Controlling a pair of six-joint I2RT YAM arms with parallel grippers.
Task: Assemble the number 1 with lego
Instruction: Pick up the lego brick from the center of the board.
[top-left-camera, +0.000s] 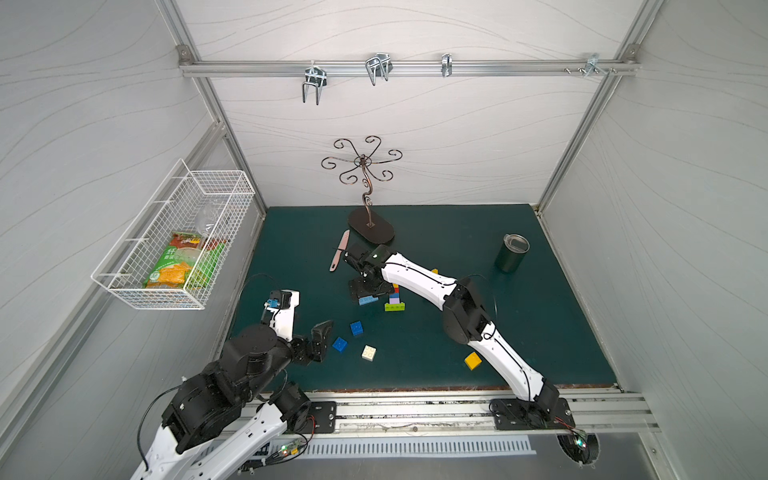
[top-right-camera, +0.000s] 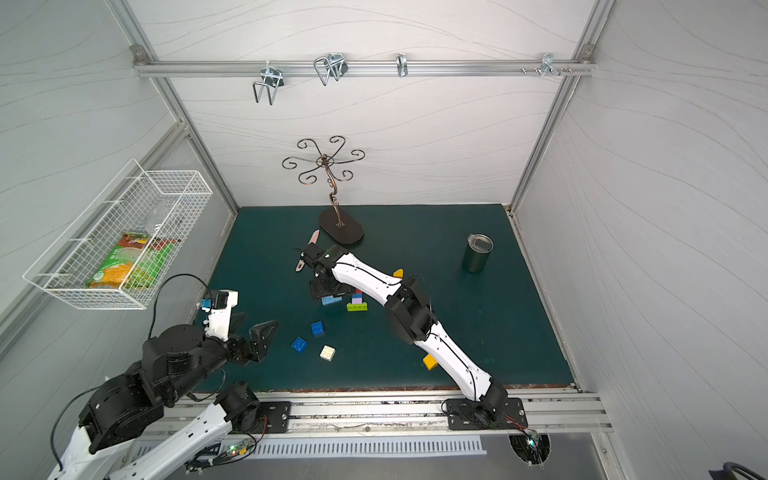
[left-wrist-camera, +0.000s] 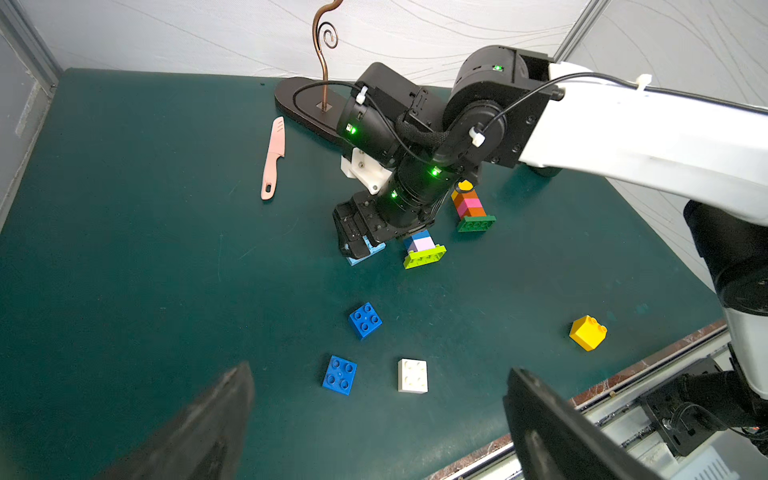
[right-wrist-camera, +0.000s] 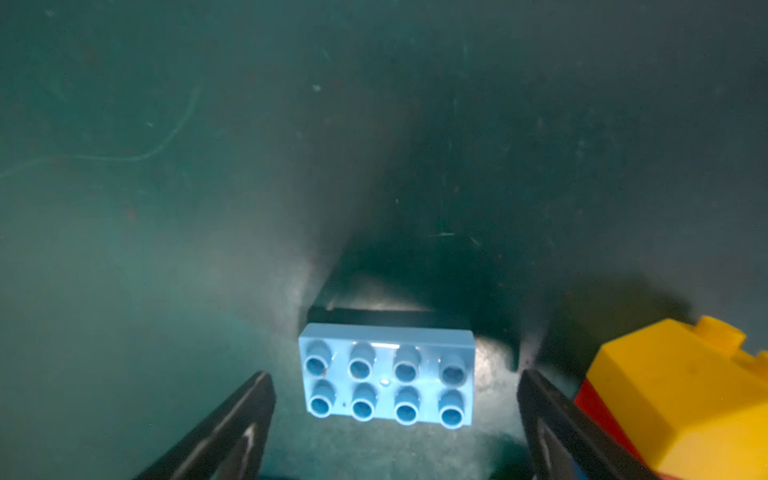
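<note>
Stack of bricks crowds right claw, wide astride light-blue brick; left claw wide.

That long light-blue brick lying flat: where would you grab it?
From straight above, probably: the light-blue brick lies flat with its studs up, so only its side walls are free. The open right gripper straddles its two short ends, so pinching those plain end walls looks sensible.

Right end effector and left end effector gape.
</note>
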